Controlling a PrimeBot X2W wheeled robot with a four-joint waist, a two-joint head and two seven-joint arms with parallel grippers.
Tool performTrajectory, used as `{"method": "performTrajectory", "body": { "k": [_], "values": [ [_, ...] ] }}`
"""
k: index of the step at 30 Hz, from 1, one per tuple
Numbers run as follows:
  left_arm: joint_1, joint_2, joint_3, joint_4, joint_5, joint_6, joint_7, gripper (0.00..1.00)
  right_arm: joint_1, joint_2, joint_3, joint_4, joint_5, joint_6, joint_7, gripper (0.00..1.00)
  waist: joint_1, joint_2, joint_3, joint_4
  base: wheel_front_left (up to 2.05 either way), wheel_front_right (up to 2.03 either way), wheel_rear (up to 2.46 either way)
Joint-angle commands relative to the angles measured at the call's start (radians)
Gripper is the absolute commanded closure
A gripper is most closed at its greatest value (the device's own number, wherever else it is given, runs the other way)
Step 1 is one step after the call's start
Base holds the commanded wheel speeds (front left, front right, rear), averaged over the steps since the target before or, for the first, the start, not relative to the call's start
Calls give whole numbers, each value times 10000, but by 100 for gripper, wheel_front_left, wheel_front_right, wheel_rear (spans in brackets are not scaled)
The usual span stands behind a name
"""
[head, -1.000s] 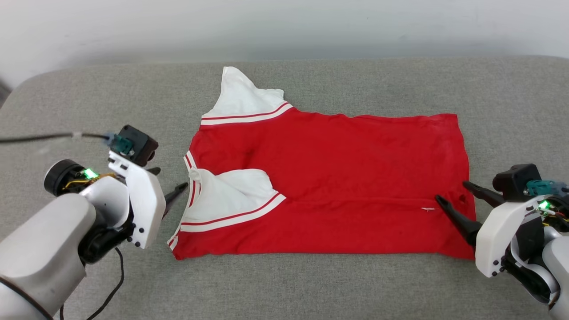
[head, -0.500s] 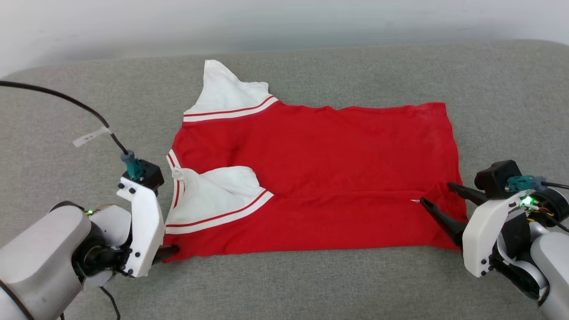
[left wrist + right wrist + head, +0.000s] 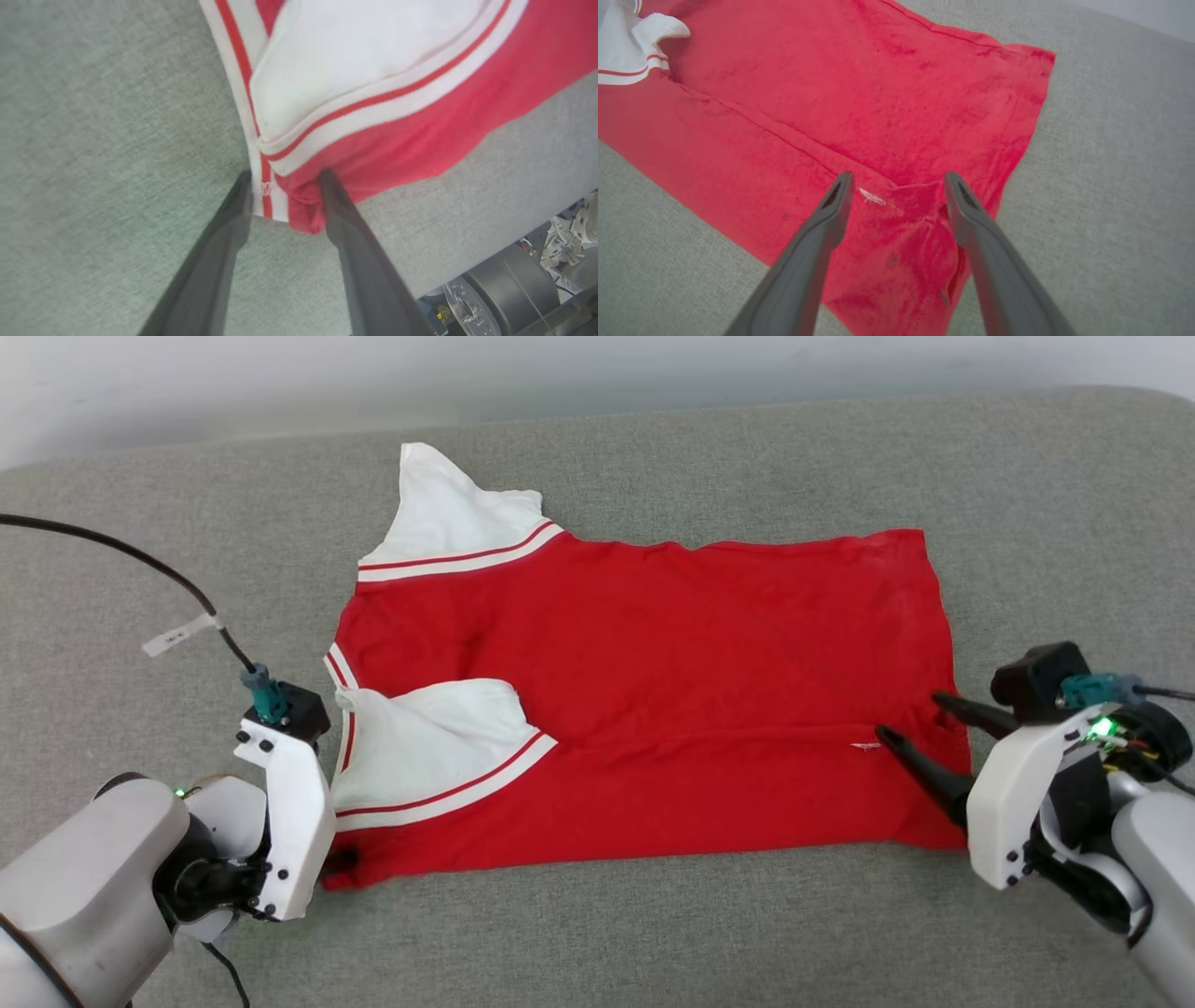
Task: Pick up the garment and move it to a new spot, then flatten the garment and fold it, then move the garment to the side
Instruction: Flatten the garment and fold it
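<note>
This looks like a robotics lab or test room rather than a home. A plain white wall [image 3: 597, 373] runs across the top of the head view, behind a wide table [image 3: 653, 943] covered in grey woven fabric. A black cable [image 3: 121, 549] with a paper tag [image 3: 175, 635] trails in at the left. Grey machine parts [image 3: 509, 289] with loose wiring sit in the lower right of the left wrist view.
</note>
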Motion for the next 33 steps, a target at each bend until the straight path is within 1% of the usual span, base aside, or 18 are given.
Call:
{"method": "performTrajectory", "body": {
  "k": [1,2,5,8,9,11,13,16,19,20,21,23,28,30,33],
  "values": [
    [232,-278,-237,95,2,-83,-111,100,-312,-183,-23,-81,64,-7,47,0,1,0,-78,16,0,0,0],
    [111,-143,-99,-6,-31,-129,-355,100,-613,-484,-97,-197,250,-7,371,0,1,0,-250,33,0,0,0],
    [49,29,-43,-239,24,-181,-569,100,-974,-962,10,-354,384,-7,991,0,1,0,-429,67,0,0,0],
    [42,245,-31,-503,95,-191,-730,100,-1344,-1451,392,-630,841,-6,2128,0,1,0,-559,96,0,0,0],
    [83,389,21,-875,90,-198,-884,100,-1640,-1908,790,-788,1444,-7,3453,0,1,0,-604,117,0,0,0],
    [81,473,36,-1105,174,-195,-976,100,-1779,-2145,1131,-809,1822,-7,4335,0,1,0,-593,172,0,0,0],
    [35,530,8,-1295,292,-157,-1026,100,-1846,-2234,1309,-732,2286,-6,5091,0,1,0,-552,231,0,0,0],
    [-51,549,-30,-1474,401,-130,-1026,100,-1925,-2296,1444,-616,2546,-7,5611,0,1,0,-474,297,0,0,0],
    [-143,521,-44,-1687,481,-78,-1010,100,-1850,-2037,1553,-293,2822,-6,6064,0,1,0,-344,380,0,0,0],
    [-203,487,-40,-1783,510,-42,-993,100,-1764,-1836,1582,-4,2854,-6,6120,0,1,0,-242,439,0,0,0],
    [-203,487,-40,-1783,510,-42,-993,100,-1764,-1836,1582,-4,2854,-6,6120,0,1,0,-242,439,0,0,0],
    [-299,465,-18,-1871,563,-19,-1007,100,-1559,-1382,1642,515,2811,-6,5962,0,1,0,-68,504,0,0,0],
    [-310,415,6,-1840,590,23,-1127,100,-997,-708,2183,1219,2641,-6,5733,0,1,0,189,601,0,0,0],
    [-269,405,18,-1807,578,26,-1187,100,-809,-484,2342,1377,2702,-4,5568,0,1,0,252,606,0,0,0],
    [-206,413,25,-1770,565,23,-1240,100,-747,-363,2464,1477,2710,-6,5416,0,1,0,270,593,0,0,0]
  ]
}}
